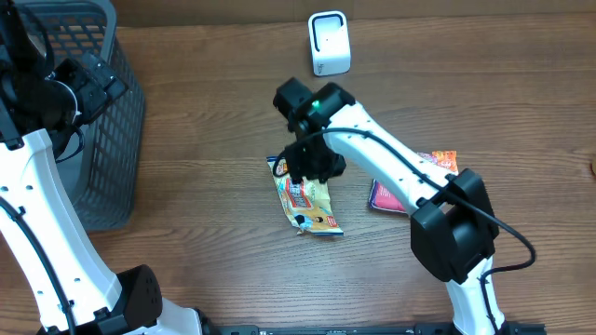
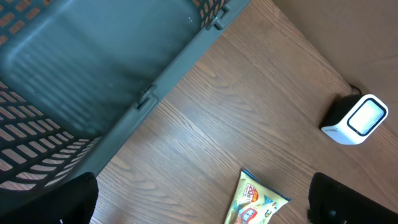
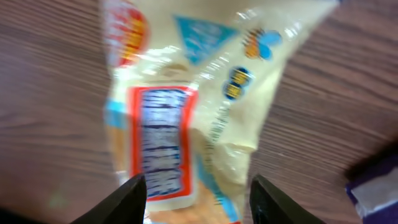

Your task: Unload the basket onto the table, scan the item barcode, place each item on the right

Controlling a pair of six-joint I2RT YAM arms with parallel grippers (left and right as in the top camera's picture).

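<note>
The item, a yellow snack packet [image 1: 307, 200] with a red and blue label, lies flat on the wooden table [image 1: 205, 140]. My right gripper [image 1: 312, 166] hovers just over its upper half. In the right wrist view the packet [image 3: 186, 106] fills the frame, blurred, and the right gripper [image 3: 198, 202] is open with its two dark fingers either side of the packet. The white scanner [image 1: 329, 43] stands at the back of the table. My left gripper [image 1: 88, 79] is up beside the basket, open and empty [image 2: 202, 202]; it sees the packet's corner [image 2: 255, 199] and the scanner [image 2: 357, 118].
A grey mesh basket [image 1: 93, 121] stands at the far left, its rim [image 2: 155, 87] crossing the left wrist view. A second packet, red and pink [image 1: 410, 186], lies right of the yellow one under the right arm; its purple edge [image 3: 373, 186] shows in the right wrist view.
</note>
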